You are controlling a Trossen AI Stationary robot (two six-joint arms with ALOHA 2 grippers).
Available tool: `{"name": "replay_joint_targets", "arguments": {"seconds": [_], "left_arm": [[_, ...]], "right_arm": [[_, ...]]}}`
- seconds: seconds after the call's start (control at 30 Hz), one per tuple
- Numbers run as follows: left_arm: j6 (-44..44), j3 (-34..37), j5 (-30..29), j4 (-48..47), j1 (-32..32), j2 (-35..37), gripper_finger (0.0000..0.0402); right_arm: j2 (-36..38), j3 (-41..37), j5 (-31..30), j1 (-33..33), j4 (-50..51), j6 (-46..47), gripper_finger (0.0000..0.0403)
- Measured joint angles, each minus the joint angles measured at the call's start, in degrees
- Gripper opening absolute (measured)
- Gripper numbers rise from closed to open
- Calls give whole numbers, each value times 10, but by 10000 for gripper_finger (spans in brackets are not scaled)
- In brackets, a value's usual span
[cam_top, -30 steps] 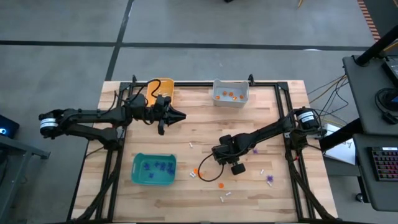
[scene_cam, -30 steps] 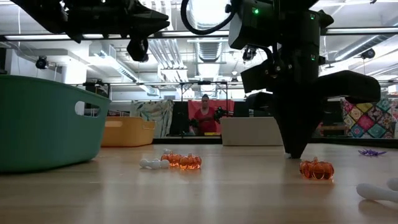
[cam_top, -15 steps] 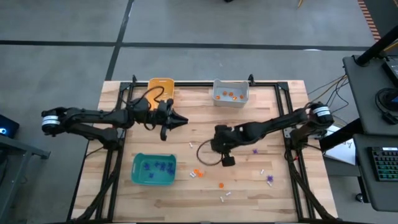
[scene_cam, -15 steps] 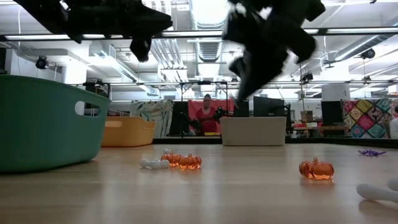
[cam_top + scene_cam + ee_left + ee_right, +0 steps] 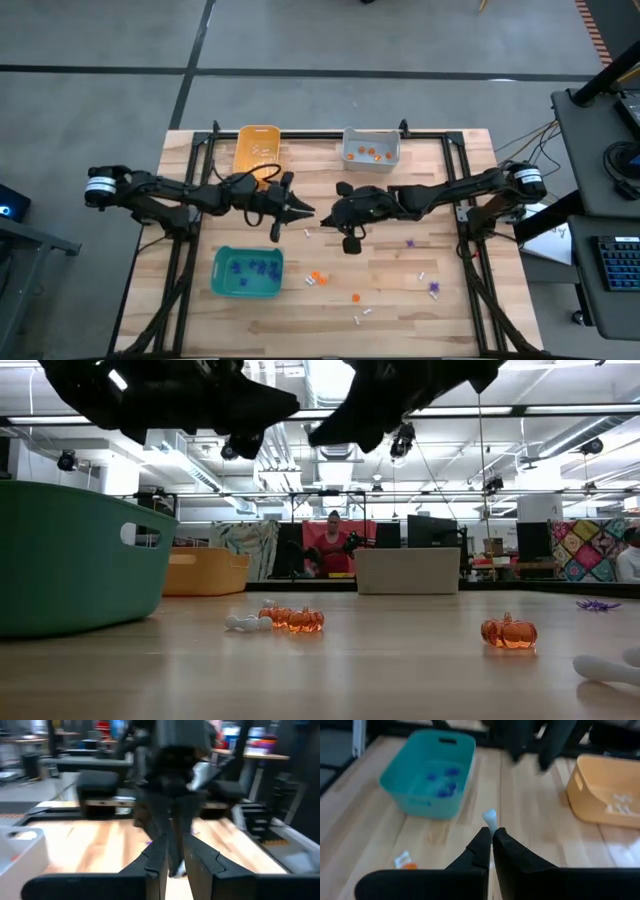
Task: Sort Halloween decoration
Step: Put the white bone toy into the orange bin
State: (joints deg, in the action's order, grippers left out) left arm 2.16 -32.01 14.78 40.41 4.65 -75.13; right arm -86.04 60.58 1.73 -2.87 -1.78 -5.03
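- The teal bin [image 5: 248, 273] sits at the lower left of the table [image 5: 440, 310] in the high view, with purple spiky trinkets [image 5: 256, 268] inside it.
- The orange-yellow bin [image 5: 257, 150] stands at the upper left edge and holds small white trinkets [image 5: 620, 803].
- The left gripper [image 5: 306, 210] reaches toward the table's centre, above the wood; its fingers [image 5: 155, 860] stand close together with a narrow gap, and whether anything sits between them is blurred and I cannot tell.
- The right gripper [image 5: 327, 219] faces it just to the right, tips nearly meeting; its fingers are pinched on a small white piece [image 5: 490, 818] that sticks out past the tips.
- The grey bin [image 5: 371, 149] at the upper centre holds orange roundish trinkets [image 5: 374, 154].
- Loose orange pumpkins [image 5: 318, 277] and white bits lie at lower centre; another orange one [image 5: 509, 631] shows in the low view.
- A purple spiky trinket [image 5: 433, 289] lies at the lower right.
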Motion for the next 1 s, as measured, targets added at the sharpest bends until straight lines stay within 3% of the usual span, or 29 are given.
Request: {"name": "replay_joint_targets", "arguments": {"seconds": [0.17,0.3,0.47,0.73,1.0], "left_arm": [[-27,0,68,-1,0,1,74],[-49,0,62,0,-1,5,111],[-61,0,41,-8,-1,2,139],[-61,2,41,2,-1,-4,144],[-50,2,40,67,-2,-55,144]], "right_arm": [[0,-12,2,-1,-42,24,9],[0,-36,2,-1,-122,29,9],[0,-42,3,-1,-149,29,9],[0,-42,3,-1,-153,29,9],[0,-42,3,-1,-153,29,9]]}}
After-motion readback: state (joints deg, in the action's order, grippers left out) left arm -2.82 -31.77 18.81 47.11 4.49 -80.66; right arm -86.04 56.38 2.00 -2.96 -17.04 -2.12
